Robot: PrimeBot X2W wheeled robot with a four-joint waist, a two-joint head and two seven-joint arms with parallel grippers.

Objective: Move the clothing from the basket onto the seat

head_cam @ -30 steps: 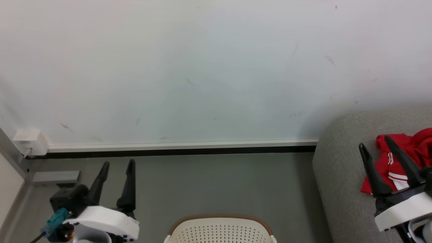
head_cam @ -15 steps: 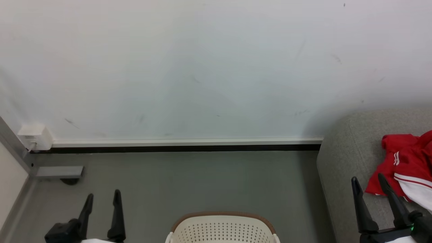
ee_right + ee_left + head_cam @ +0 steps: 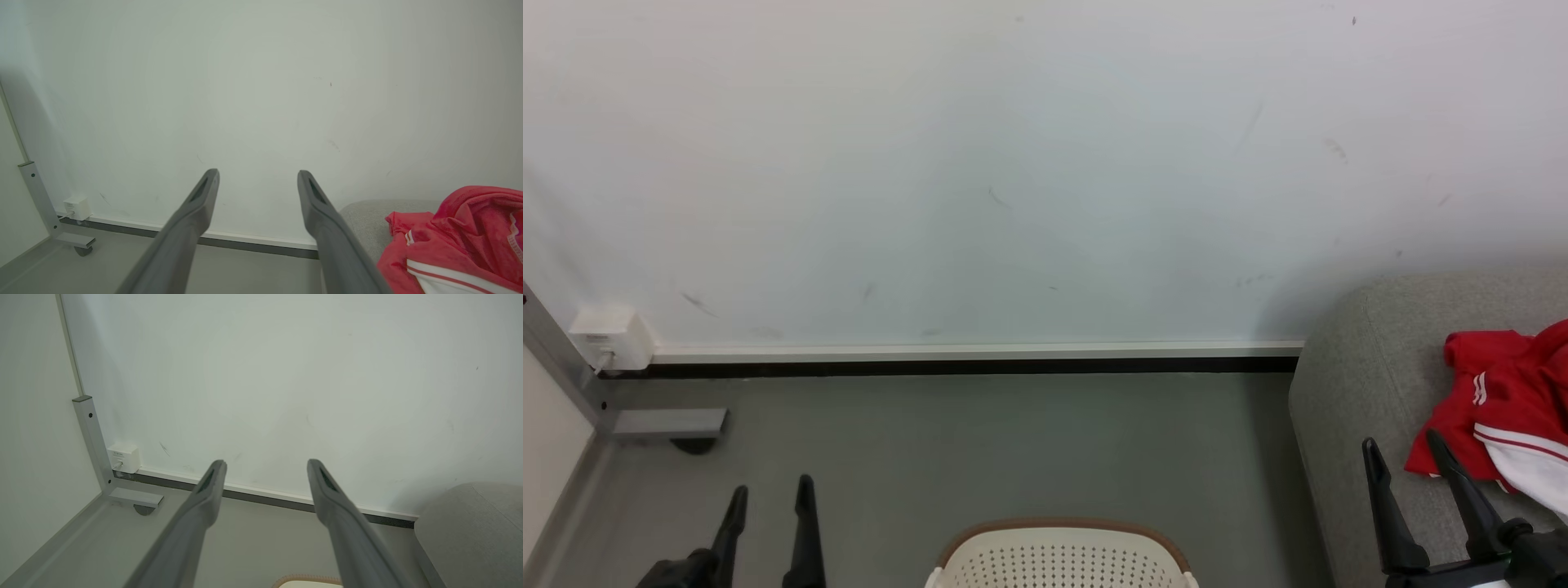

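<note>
at the far left a white wall box (image 3: 605,339) sits low on the pale scuffed wall (image 3: 1013,163). over the grey floor (image 3: 980,441) the left gripper (image 3: 771,488) stands spread, empty; the basket (image 3: 1062,559) shows bottom centre; the right gripper (image 3: 1403,443), spread and empty, fronts the seat (image 3: 1347,392), where the clothing (image 3: 1494,392) lies.

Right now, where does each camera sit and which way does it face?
Head view: on the head, facing forward and down at the oval cream perforated plastic basket; left claw, right claw at bottom.
Left wrist view: on that wrist, along the open left claw toward the wall.
Right wrist view: likewise along the open right claw; red striped clothing on the grey woven sofa.
All share the sofa.
</note>
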